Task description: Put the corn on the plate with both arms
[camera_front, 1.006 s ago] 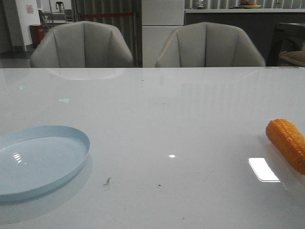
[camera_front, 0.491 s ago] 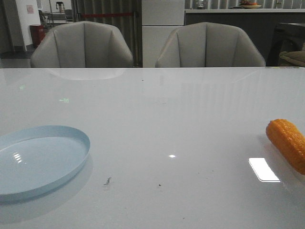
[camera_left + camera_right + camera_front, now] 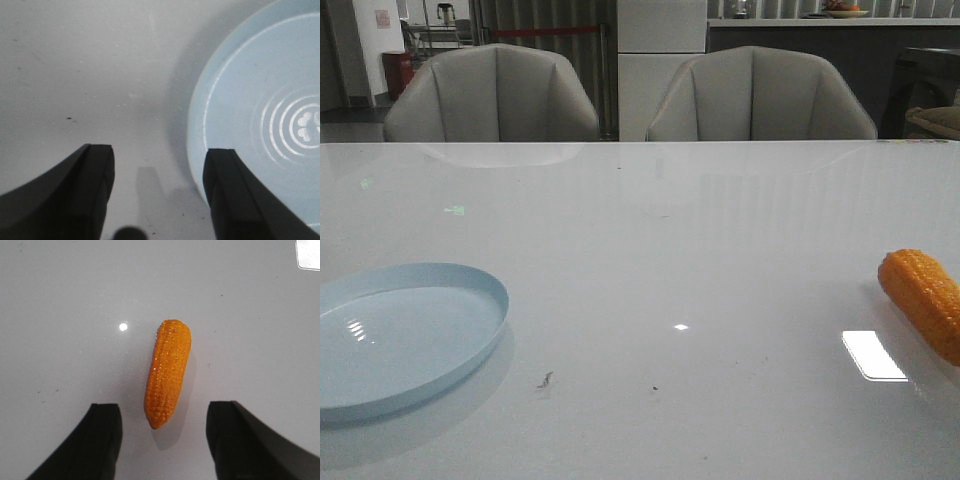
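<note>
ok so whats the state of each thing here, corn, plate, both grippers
orange bumpy plastic corn cob: lying flat on the table, not gripped
round pale blue plastic plate: flat on the table, nothing on it
left gripper: open, holding nothing, over the table beside the plate's rim
right gripper: open, holding nothing, its fingers either side of the corn's tapered end
glossy white table: carries the plate on the left, the corn far right

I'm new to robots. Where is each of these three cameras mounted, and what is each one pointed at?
Front view: faces forward over the table; plate on the left, corn at the right edge; no arms visible.
Left wrist view: on the left arm, looking down; open left gripper beside the plate's rim.
Right wrist view: on the right arm, looking down; open right gripper above the corn.
Each wrist view shares one object with the front view.
</note>
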You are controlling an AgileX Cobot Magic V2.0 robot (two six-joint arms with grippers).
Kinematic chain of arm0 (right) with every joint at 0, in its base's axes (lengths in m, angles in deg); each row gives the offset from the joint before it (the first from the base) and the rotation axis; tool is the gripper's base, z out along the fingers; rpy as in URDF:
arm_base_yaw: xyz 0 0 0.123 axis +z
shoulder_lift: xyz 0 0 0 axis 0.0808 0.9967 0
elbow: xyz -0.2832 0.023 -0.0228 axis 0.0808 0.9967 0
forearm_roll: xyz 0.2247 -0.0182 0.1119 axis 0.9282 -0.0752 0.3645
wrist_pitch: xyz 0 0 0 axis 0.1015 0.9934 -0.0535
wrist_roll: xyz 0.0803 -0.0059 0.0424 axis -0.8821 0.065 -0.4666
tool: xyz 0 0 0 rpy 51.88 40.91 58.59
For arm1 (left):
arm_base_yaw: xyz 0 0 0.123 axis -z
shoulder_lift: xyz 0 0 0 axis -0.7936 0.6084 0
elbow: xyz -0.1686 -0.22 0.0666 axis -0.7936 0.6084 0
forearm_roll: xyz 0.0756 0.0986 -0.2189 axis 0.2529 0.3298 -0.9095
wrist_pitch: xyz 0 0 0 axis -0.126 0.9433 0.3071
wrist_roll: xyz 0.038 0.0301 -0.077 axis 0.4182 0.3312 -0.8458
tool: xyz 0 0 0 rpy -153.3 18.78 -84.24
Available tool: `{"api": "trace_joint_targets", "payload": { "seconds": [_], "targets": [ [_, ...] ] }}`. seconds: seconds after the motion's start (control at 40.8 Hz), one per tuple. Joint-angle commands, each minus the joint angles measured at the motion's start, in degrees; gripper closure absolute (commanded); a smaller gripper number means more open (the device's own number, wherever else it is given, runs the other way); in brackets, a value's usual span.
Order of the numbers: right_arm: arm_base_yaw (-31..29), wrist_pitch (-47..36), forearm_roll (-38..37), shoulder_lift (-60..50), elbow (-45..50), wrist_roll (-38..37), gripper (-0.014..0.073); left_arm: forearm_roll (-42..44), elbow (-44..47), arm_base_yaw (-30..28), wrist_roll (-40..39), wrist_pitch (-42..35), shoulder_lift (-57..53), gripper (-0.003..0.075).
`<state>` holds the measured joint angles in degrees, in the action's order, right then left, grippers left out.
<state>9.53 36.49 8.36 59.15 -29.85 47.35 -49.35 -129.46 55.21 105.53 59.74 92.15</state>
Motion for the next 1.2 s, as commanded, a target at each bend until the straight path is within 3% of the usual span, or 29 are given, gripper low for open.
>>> {"api": "trace_joint_targets", "payload": {
  "seconds": [0.0,0.687,0.785,1.03,1.177],
  "targets": [
    [0.1,-3.6,0.4,-0.1,-2.1,0.4,0.0106,-2.7,-2.2,0.4,1.0,0.3,1.0,0.0285],
    [0.1,-3.6,0.4,-0.1,-2.1,0.4,0.0106,-4.6,-2.2,0.4,1.0,-1.5,6.6,0.0288],
    [0.1,-3.6,0.4,-0.1,-2.1,0.4,0.0106,-4.7,-2.2,0.4,1.0,-1.7,7.1,0.0349],
    [0.1,-3.6,0.4,-0.1,-2.1,0.4,0.0106,-5.5,-2.2,0.4,0.7,-1.7,7.5,0.0637],
    [0.1,-3.6,0.4,-0.1,-2.1,0.4,0.0106,-5.5,-2.3,0.4,0.7,-2.1,7.5,0.0627]
  ]
}}
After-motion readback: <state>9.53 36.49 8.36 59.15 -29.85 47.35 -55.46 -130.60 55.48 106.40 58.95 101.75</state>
